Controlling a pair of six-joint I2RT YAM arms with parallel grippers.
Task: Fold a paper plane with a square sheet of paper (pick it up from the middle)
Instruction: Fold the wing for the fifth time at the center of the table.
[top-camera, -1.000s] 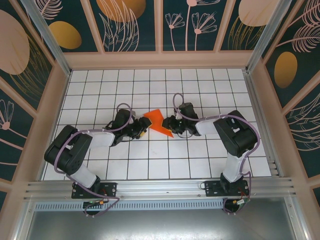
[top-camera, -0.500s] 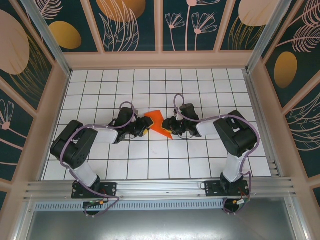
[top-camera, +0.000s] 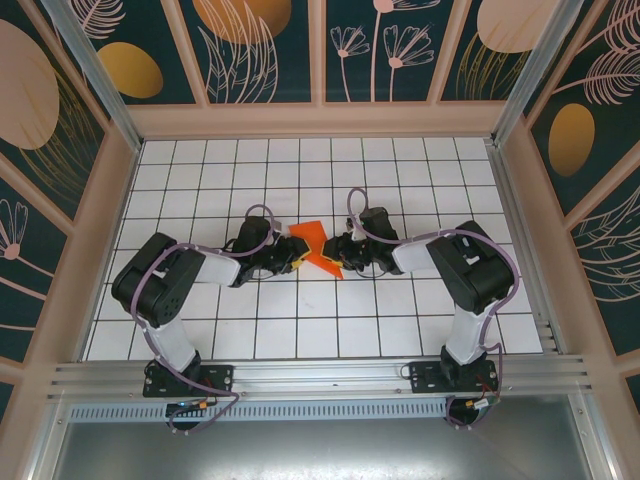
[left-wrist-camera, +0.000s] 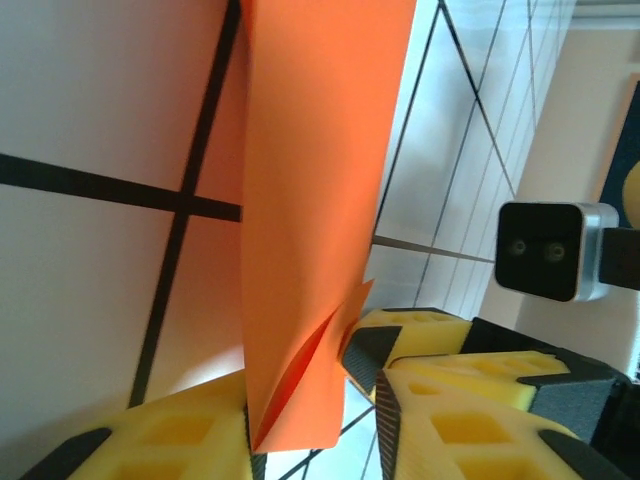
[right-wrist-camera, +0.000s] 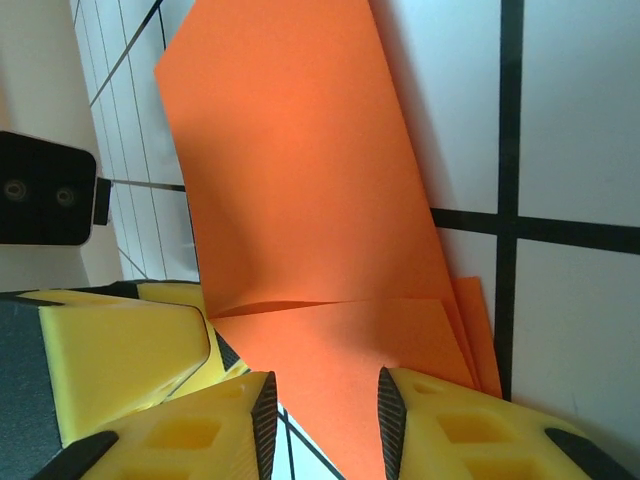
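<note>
From above, the thin orange-red square sheet of paper (top-camera: 318, 245), already folded into a narrower layered shape, sits near the middle of the white black-lined grid table (top-camera: 400, 330). My left gripper (top-camera: 292, 258) is at its left edge and my right gripper (top-camera: 338, 250) at its right edge. The two are very near each other, with the paper between them.

Through my left wrist camera, the paper (left-wrist-camera: 310, 200) rises as a tall curved strip. Its lower corner dips into my left gripper (left-wrist-camera: 315, 400) and lies against one yellow foam pad (left-wrist-camera: 160, 440). A sliver of table shows between the paper and the opposite pad, so these jaws stand apart around the corner and are not pinching it. The right arm's camera housing (left-wrist-camera: 540, 250) is just beyond.

Through my right wrist camera, the paper (right-wrist-camera: 300, 180) spreads wide with a crease across it and offset layers at one side. Its near edge runs into my right gripper (right-wrist-camera: 322, 420), whose yellow pads (right-wrist-camera: 460, 430) are parted, and I see no pinch there either.

My worry is the layers. If I clamp only the outer ply, the fold may splay or the crease may shift. Each hold reaches only an edge, so the sheet could slip out. If the arms pull against each other it could tear, and my fingers could collide at this spacing.
</note>
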